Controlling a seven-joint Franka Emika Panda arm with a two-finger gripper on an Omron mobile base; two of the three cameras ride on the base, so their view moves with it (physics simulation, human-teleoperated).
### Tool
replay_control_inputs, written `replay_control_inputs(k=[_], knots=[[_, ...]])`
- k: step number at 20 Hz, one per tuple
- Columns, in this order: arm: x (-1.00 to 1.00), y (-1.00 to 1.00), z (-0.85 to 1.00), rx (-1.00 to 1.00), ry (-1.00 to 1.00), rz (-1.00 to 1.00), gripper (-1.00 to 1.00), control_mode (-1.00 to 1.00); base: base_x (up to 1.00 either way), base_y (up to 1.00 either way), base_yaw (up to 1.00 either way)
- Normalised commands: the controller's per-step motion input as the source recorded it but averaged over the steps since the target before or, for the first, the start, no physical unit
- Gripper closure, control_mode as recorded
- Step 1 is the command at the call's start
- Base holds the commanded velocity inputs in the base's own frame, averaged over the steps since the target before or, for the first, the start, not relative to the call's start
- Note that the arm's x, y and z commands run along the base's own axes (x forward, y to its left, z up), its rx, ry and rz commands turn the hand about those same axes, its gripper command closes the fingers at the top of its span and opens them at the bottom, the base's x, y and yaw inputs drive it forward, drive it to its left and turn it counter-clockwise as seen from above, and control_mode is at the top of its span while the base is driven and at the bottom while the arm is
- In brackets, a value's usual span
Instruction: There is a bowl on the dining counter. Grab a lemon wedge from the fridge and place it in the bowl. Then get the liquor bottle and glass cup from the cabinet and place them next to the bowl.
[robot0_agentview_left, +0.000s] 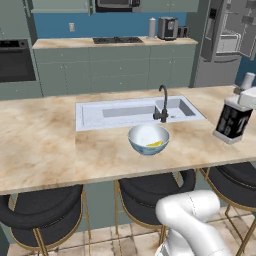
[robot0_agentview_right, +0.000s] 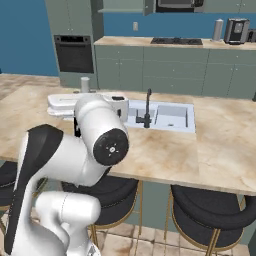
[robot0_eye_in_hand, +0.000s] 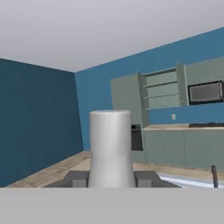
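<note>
You're looking across the beige marbled surface (robot0_agentview_left: 45, 145), which runs the full width of the left base frame, with the white inset sink (robot0_agentview_left: 125, 112) and its dark tap (robot0_agentview_left: 163, 104) at centre. Just below the sink, mid-frame, sits the bowl (robot0_agentview_left: 148, 138), and there's the lemon wedge (robot0_agentview_left: 155, 144) lying yellow inside it. Dark stools (robot0_agentview_left: 42, 207) tuck under the near edge at the bottom.

Over at the right edge of that frame, the liquor bottle (robot0_agentview_left: 232, 120) stands pale with its black label, well apart from the bowl, its base close to the surface, though you can't quite tell whether it's touching down. Upper right, the fridge (robot0_agentview_left: 227, 37) stands with a door swung open. Along the top runs the far worktop with the black hob (robot0_agentview_left: 117, 40).

Switch to the right base frame and the arm blocks the left half; you get the wall oven (robot0_agentview_right: 73, 53) at upper left instead.

The hand view gives you what neither base view does: the bottle's pale neck (robot0_eye_in_hand: 110, 146) rising at bottom centre, with the gripper (robot0_eye_in_hand: 110, 178) pinching it from both sides, and the open cabinet (robot0_eye_in_hand: 162, 89) with bare shelves at the right.
</note>
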Motion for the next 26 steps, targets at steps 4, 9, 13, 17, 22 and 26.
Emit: replay_control_inputs(k=[4, 9, 13, 17, 22, 26], knots=[[0.31, -0.60, -0.28, 0.00, 0.00, 0.20, 1.00, -1.00, 0.00, 0.00, 0.00], [0.50, -0.28, -0.43, -0.02, 0.00, 0.17, 1.00, -1.00, 0.00, 0.00, 0.00], [0.55, -0.16, -0.55, -0.02, 0.00, 0.18, 1.00, -1.00, 0.00, 0.00, 0.00], [0.50, -0.15, -0.67, -0.01, 0.00, 0.18, 1.00, -1.00, 0.00, 0.00, 0.00], [0.59, -0.08, -0.63, 0.00, 0.00, 0.18, 1.00, -1.00, 0.00, 0.00, 0.00], [0.65, -0.05, -0.50, 0.00, 0.00, 0.19, 1.00, -1.00, 0.00, 0.00, 0.00]])
